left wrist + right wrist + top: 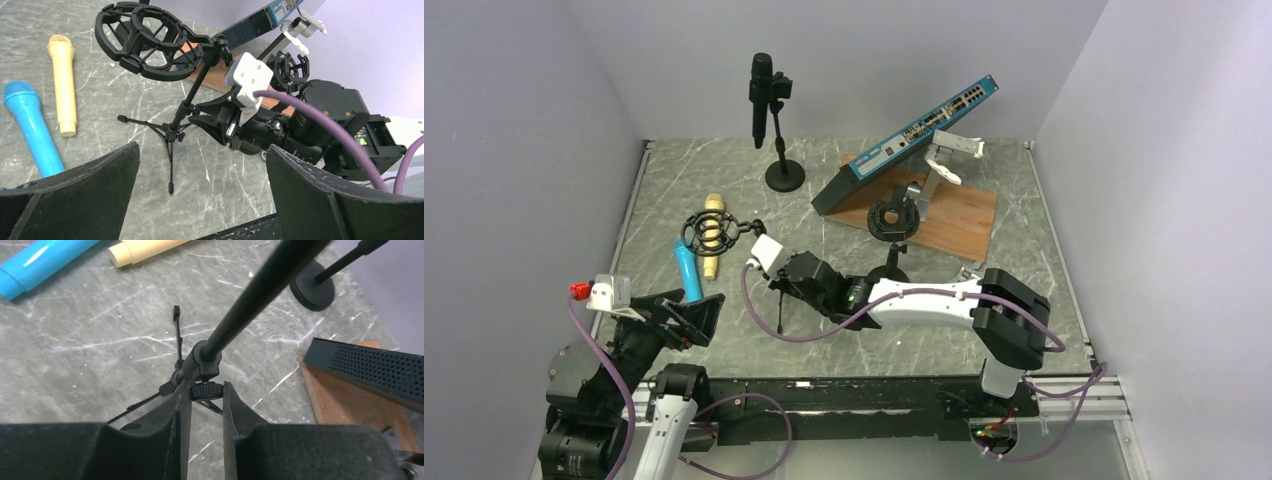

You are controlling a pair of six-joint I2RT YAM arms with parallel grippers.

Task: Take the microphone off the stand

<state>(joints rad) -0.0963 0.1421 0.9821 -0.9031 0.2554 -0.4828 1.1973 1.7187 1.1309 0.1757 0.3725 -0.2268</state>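
A black tripod stand (172,132) carries an empty ring shock mount (142,42), also in the top view (714,232). My right gripper (206,390) is shut on the stand's knurled knob (206,390) at the foot of its stem; it also shows in the top view (779,283). A cream microphone (62,85) and a blue microphone (32,127) lie on the table left of the stand. A black microphone (761,95) sits in a round-base stand (784,178) at the back. My left gripper (202,147) is open and empty, near the front left (694,315).
A blue network switch (914,140) leans over a wooden board (959,215) at the back right. A second shock mount on a small stand (892,218) and a white clamp (944,160) stand there. Walls close three sides.
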